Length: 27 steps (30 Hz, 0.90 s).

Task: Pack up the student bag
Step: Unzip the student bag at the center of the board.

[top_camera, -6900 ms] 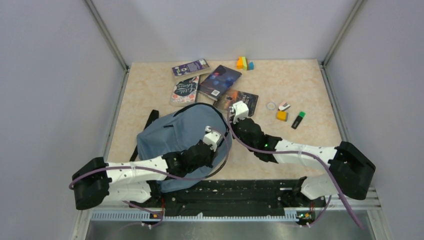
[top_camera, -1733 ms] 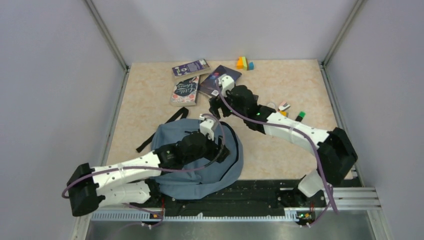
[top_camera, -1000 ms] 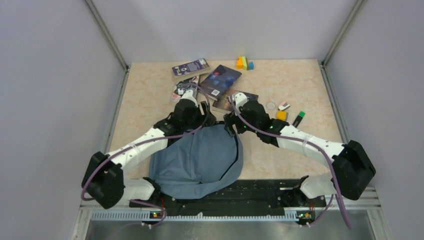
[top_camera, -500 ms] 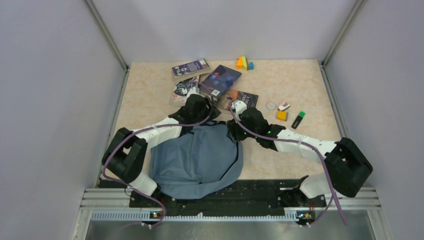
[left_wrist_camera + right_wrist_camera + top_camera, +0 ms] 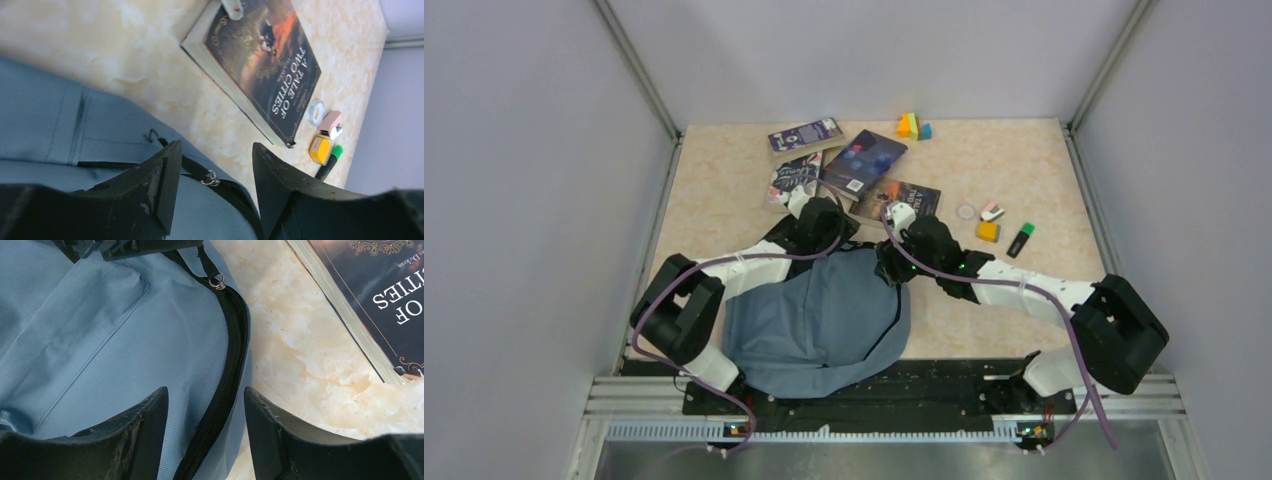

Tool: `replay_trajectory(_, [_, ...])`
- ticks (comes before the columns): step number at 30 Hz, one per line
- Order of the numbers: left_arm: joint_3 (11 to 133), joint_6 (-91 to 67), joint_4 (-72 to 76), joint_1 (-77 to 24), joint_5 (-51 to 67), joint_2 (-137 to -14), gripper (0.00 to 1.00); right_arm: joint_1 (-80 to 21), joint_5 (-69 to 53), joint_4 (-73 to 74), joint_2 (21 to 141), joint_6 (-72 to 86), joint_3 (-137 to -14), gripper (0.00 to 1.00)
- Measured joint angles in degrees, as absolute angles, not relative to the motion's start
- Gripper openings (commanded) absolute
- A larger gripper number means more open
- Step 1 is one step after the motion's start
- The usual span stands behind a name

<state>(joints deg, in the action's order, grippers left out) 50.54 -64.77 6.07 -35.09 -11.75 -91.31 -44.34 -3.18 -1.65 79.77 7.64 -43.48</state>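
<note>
Two grippers (image 5: 215, 150) (image 5: 205, 392) astride student bag (image 5: 814, 320) zipper (image 5: 227, 365)

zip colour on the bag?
Black zipper on the dusty-blue student bag; it shows best in the right wrist view.

Books (image 5: 864, 160) crowd beyond the bag (image 5: 814, 320); open table (image 5: 1024, 160) far right

Printed in pale capitals on the dark cover of a book (image 5: 260, 60) in the left wrist view: "A TALE OF TWO CITIES", with a smaller line beside it, too small to read. Cut off in the right wrist view: "OF" and "ITIES". Blurred, unreadable lettering on the other books (image 5: 864, 158) toward the table's (image 5: 1024, 160) far edge.
</note>
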Motion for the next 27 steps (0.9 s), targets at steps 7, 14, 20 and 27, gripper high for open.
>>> replay_trajectory(7, [48.27, -69.28, 5.98, -36.88, -16.71, -91.29, 0.58, -44.34, -3.92, -2.15, 80.36, 7.62, -43.48, 0.56])
replay_trajectory(14, [47.4, -71.05, 6.04, -37.19, -18.46, -91.29, 0.56, -44.34, -4.4, -2.2, 80.82, 7.62, -43.48, 0.55])
replay_trajectory(20, [47.4, -71.64, 6.63, -37.19, -18.79, -91.48, 0.53, -44.34, -4.45, -2.15, 81.54, 7.55, -43.48, 0.53])
replay_trajectory(27, [47.46, -72.07, 7.42, -37.19, -18.72, -93.69, 0.48, -44.34, -4.47, -2.17, 81.54, 7.53, -43.48, 0.51])
